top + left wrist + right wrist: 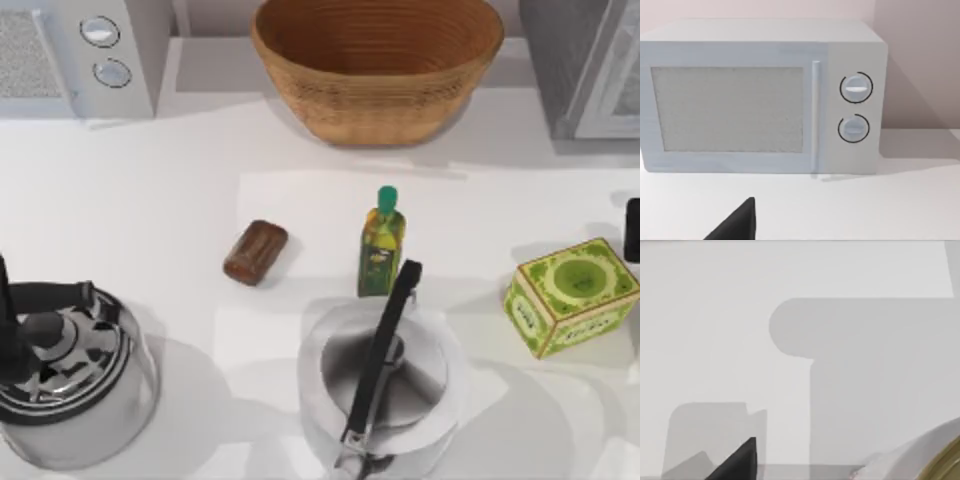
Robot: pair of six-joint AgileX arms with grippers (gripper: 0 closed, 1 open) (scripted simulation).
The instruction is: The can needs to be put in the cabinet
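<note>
Between the two AgileX grippers, on the open white table [150, 190], the can [256, 252] lies on its side, dark brown and plain, well apart from both of them and touching nothing. The oil bottle [382, 243] with its green cap stands upright just beside the can, on the side nearer the right gripper [740, 462], and a steel pot [385, 390] with a long black handle sits close in front of the bottle. The right gripper hangs over bare tabletop near the table's right edge, the yellow-green rim of a round, white-edged thing [570, 295] just beside it in the right wrist view. Beyond that gripper, at the far right corner, stands the cabinet [560, 60], grey and speckled, with its pale framed door panel facing the table; the can is nowhere near it. The left gripper [740, 222] is at the table's left side and faces the white microwave [760, 100], whose two round knobs sit one above the other beside the door handle. A steel kettle [70, 385] with a black handle rests near the front left corner, and a woven basket [377, 70] stands at the back, beyond the can. Whether either gripper is open or closed cannot be told, and neither holds anything that can be seen
</note>
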